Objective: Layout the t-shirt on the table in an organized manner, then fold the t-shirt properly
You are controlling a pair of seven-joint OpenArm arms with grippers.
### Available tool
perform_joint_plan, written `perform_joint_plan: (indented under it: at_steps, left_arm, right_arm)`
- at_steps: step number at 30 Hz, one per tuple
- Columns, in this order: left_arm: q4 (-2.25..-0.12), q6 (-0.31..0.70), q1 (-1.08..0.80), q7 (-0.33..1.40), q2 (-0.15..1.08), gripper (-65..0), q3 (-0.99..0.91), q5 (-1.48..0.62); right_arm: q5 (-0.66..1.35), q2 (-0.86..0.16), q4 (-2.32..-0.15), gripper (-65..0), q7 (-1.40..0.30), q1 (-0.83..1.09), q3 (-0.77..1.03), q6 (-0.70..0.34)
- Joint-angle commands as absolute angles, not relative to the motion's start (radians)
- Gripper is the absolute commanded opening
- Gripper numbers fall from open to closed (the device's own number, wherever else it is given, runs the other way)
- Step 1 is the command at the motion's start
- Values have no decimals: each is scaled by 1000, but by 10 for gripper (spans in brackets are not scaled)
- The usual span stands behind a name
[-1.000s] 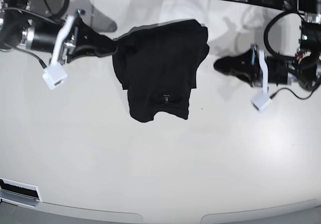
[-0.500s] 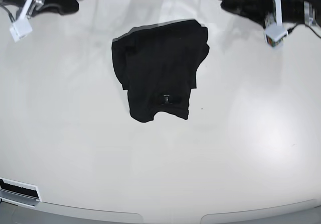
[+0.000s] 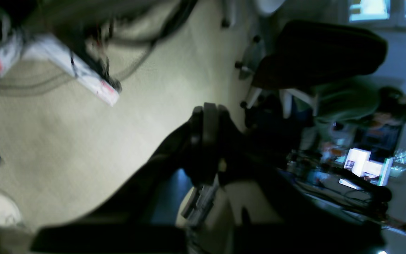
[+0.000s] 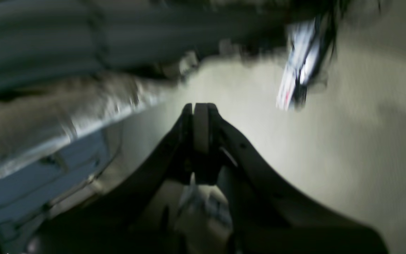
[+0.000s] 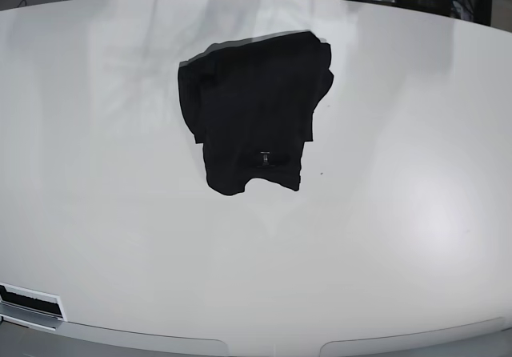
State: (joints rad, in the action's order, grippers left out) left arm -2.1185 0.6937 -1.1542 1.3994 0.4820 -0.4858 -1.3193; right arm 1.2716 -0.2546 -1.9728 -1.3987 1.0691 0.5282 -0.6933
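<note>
T-shirt (image 5: 254,113) sits folded into a compact black bundle on the far half of the table (image 5: 384,237), a bit left of the middle in the base view, with the small tag facing the near edge. It's not a neat rectangle: one side bulges out and the near edge has a notch in it. Nothing is touching it, and only a small white piece of the left arm shows up in the base view, at the top left edge.

Both wrist cams point off the table, so the shirt is nowhere near either tool. Left gripper (image 3: 206,109) has its jaws pressed flat together with nothing between them. Ahead of it there's beige carpet, a white power strip (image 3: 83,76) up and to the left, and off to the right a dark office chair (image 3: 315,53) plus what looks like a person in a green top (image 3: 347,102), though it's pretty blurry so I wouldn't swear to it.

Right gripper (image 4: 197,107) is the same deal, jaws closed tight and empty. Carpet lies ahead of it, another white power strip (image 4: 296,79) is up and to its right, and smeared grey stuff on the left is too blurred to make out.
</note>
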Motion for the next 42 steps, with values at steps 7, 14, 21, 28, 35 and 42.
perform_joint_plan:
  at_steps: [7,14,21,28,35,42]
  left_arm:
    - [-1912,698,-1131,1231,403,-650,-461,-1194]
    - [-1511,698,-987,1073,397,-650,-278,-974]
    - [-1013,698,-733,607,374,-650,-86,-672]
    - [-686,665,-453,241,287,-650,53,-358]
    - [-638,162,-348,-16,158,-650,189,-94]
    - [-626,53,-310,-53,107,-650,234,-194]
  right_arm:
    - [895,-269,-1678,-650,-1165,1013,318,-698]
    - [669,-269,-1268,-650,-948,851,128,-698]
    - [449,-266,-903,-650,-581,664,-31,-698]
    - [174,-232,-708,-650,-239,476,-184,-521]
    - [17,-149,-691,-650,-240,347,-304,-254]
    - [-84,-66,-691,-650,-213,312,-343,-99]
